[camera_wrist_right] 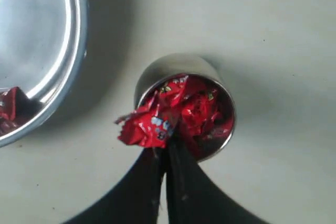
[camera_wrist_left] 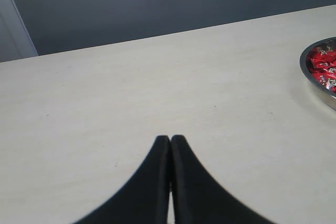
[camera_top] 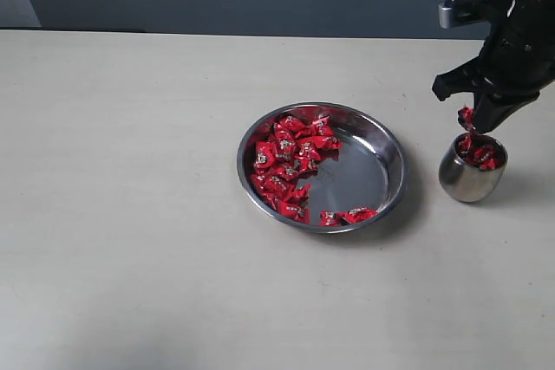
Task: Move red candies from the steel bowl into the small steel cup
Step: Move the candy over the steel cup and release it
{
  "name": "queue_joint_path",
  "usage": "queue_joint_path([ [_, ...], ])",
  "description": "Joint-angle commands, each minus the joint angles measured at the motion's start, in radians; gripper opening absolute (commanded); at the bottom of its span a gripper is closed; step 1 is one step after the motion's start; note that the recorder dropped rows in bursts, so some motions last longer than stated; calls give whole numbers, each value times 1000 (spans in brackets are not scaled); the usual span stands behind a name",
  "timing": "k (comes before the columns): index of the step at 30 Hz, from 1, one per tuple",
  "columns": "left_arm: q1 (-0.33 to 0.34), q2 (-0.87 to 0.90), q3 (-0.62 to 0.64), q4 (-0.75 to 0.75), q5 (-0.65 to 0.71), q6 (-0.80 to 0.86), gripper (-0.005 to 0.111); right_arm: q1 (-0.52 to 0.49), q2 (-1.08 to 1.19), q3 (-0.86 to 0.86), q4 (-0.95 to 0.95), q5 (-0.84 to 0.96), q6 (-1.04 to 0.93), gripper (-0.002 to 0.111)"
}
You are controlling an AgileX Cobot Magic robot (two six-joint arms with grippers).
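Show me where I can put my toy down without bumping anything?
The table is bare left of the steel bowl, and wide open nearer the camera too. It's tight on the right: a narrow gap separates the bowl from the small steel cup, with the right gripper holding a red candy above.

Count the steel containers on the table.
2: the wide, shallow steel bowl, central; the small rounded steel cup to its right, under the right hand pinching a red wrapped candy. None seems hidden.

Steel bowl (camera_wrist_left: 307, 77) cropped by edge in both wrist views.
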Motion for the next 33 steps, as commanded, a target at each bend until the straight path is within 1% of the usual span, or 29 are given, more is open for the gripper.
queue_joint_path([
  [1,-11,-4,-1,2,-5,-6,0,-7,21,1,-62,14,35,4],
  [10,-11,-4,-1,2,-5,-6,0,-7,43,3,-97,22,42,4],
  [12,-11,-4,-1,2,-5,-6,0,-7,49,3,-97,22,42,9],
  [16,-11,-4,-1,2,-5,-6,0,-7,62,3,-101,22,42,26],
  [17,-11,-4,-1,2,-5,-6,0,-7,66,3,-103,26,42,28],
  [25,-11,-4,-1,2,-5,-6,0,-7,52,1,-99,10,44,29],
  [28,-11,-4,-1,2,-5,-6,0,-5,21,1,-65,-8,44,29],
  [33,-11,-4,-1,2,-5,-6,0,-3,-43,1,9,-87,40,29],
])
